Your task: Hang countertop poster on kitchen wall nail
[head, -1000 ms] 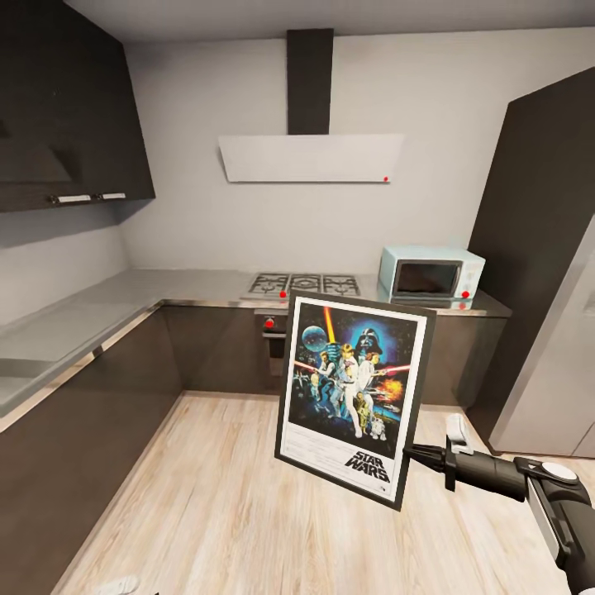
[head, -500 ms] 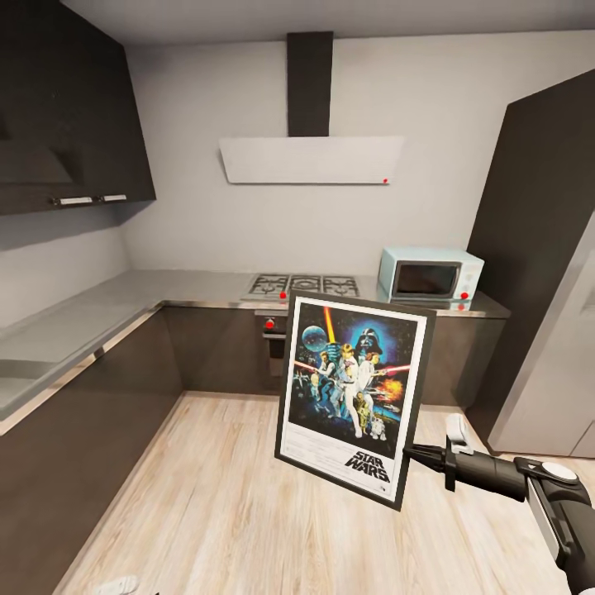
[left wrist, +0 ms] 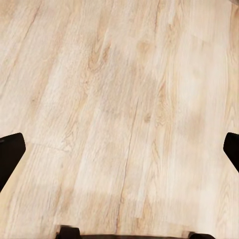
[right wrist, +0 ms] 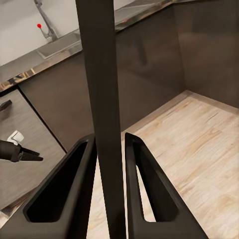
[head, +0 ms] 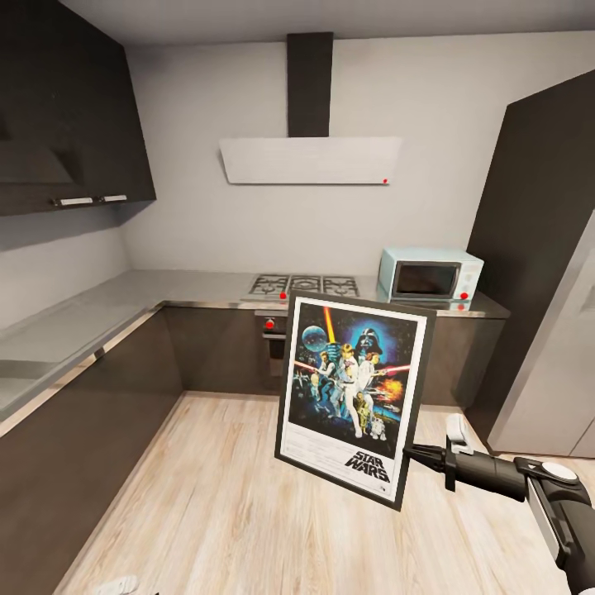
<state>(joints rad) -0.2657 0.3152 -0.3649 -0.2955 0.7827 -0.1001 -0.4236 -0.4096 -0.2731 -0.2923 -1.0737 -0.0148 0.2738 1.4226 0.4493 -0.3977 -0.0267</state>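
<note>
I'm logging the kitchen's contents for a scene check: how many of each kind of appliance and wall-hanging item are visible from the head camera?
Poster: 1
Microwave: 1
Gas hob: 1
Extractor hood: 1
Oven: 1
Total: 5

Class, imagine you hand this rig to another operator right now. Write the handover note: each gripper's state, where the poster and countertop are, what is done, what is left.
Right gripper: shut on the poster's edge, one finger on each side of the frame, holding it upright above the wooden floor.
Left gripper: open, holding nothing, pointing at the floor.
Kitchen countertop: ahead and to the left, with hob and microwave on it.
Done: poster is off the countertop and in hand.
Left: find a wall nail and hang the poster. I cannot make out a nail for certain; small red dots show on the hood and appliances.
</note>
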